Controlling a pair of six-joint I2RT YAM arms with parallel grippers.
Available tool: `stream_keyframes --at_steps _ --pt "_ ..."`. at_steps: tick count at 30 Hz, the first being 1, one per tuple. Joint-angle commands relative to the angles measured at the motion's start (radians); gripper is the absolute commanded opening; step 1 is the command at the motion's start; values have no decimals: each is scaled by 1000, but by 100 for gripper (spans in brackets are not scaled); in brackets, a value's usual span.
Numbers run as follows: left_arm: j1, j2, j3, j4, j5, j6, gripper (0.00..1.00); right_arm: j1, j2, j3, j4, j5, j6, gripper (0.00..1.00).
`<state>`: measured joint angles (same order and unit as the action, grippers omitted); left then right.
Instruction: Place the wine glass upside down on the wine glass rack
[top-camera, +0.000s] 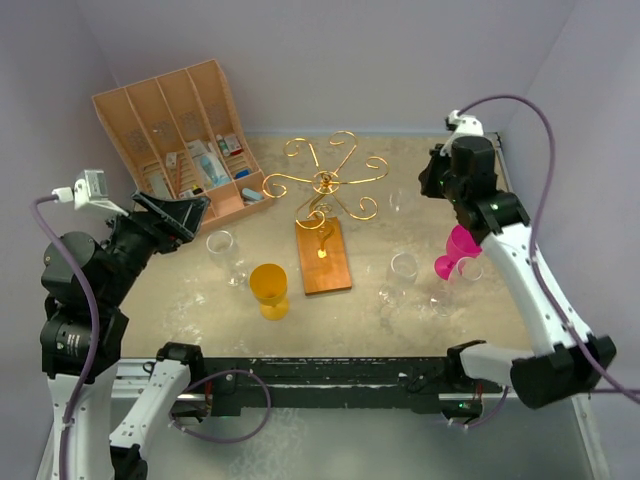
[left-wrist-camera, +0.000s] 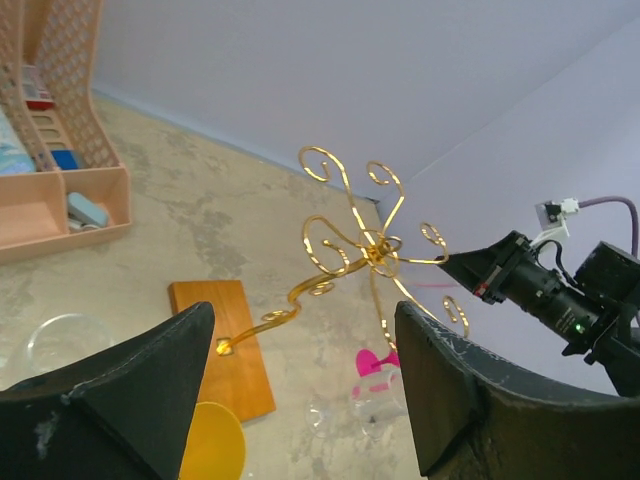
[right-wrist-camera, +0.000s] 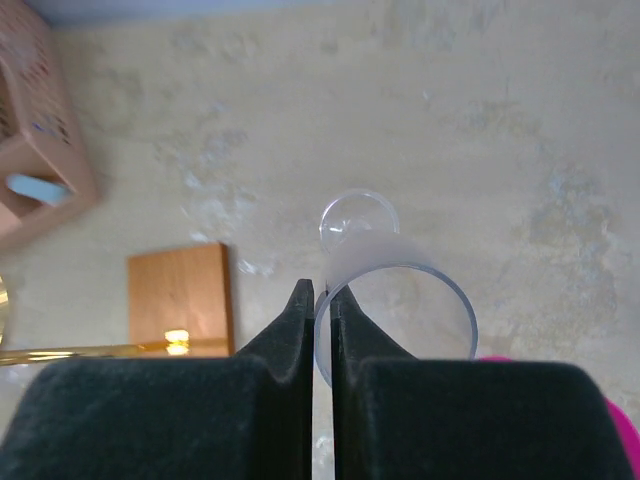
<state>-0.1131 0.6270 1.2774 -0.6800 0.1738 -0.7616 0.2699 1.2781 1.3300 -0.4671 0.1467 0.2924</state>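
The right end effector (right-wrist-camera: 318, 292) is pressing its two fingers (right-wrist-camera: 296, 325) together on the rim of a clear wine glass (right-wrist-camera: 380, 262), with the rim wall passing between them. The glass is sitting mouth-up, and its round foot is showing through the bowl beneath. Whether the foot is resting on the table (top-camera: 200, 320) cannot be told.

The held glass is sitting to the right of the wine glass rack (top-camera: 325, 185), apart from it. The rack is standing mid-table, with its gold scroll arms spreading from a post at the middle of its wooden base (top-camera: 323, 257).

The left end effector (left-wrist-camera: 303, 315) is holding its fingers wide apart above the left side of the table and is pointing toward the rack.

A pink glass (top-camera: 455, 252) is standing near the right arm. A yellow glass (top-camera: 269, 288) is standing just left of the wooden base, and a second clear glass (top-camera: 222, 248) is standing beyond it. An organiser box (top-camera: 180, 140) is leaning at the far left corner.
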Motion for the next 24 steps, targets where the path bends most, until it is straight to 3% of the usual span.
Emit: stream_keyframes --at_steps 1,13,18,24 --pt "6 29 -15 162 130 -91 71 4 -176 -35 200 40 98 0" --pt "6 118 -49 513 274 -424 69 5 -529 -190 482 -4 315 0" --pt "6 172 -85 742 319 -591 69 5 -619 -216 611 -98 407 0" --pt "1 223 -76 845 288 -682 69 5 -655 -230 710 -179 522 0"
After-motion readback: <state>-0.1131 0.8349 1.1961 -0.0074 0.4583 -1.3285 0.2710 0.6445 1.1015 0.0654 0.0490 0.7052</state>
